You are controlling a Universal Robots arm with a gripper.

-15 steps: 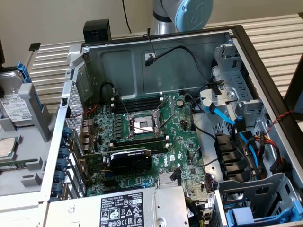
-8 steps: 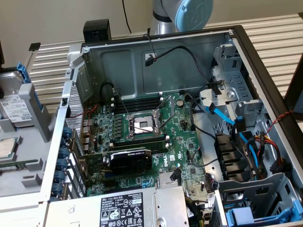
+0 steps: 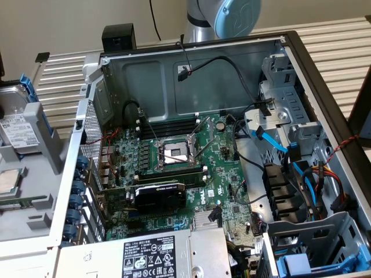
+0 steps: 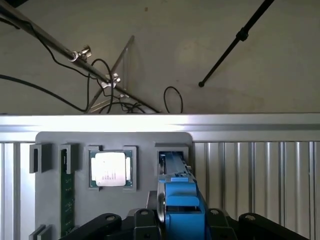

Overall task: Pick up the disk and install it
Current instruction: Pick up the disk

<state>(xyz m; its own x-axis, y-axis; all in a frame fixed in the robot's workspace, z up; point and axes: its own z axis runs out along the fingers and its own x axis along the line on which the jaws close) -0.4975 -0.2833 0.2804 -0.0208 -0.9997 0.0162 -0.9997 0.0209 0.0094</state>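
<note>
The disk (image 3: 14, 124) is a silver drive with a white label in a blue carrier. It stands on edge in a slot of the grey tray (image 3: 40, 147) at the exterior view's left. In the wrist view the disk (image 4: 182, 200) is seen edge-on, rising out of its slot close to the camera. My gripper (image 4: 180, 227) has its black body on both sides of the blue carrier. Whether it presses on the disk cannot be made out.
A square processor chip (image 4: 110, 169) and a green memory stick (image 4: 67, 192) sit in the same grey tray (image 4: 145, 165). The open computer case (image 3: 191, 87) holds the motherboard, loose cables and blue-railed drive bays (image 3: 301, 263) at the exterior view's right. The arm (image 3: 223, 17) stands behind it.
</note>
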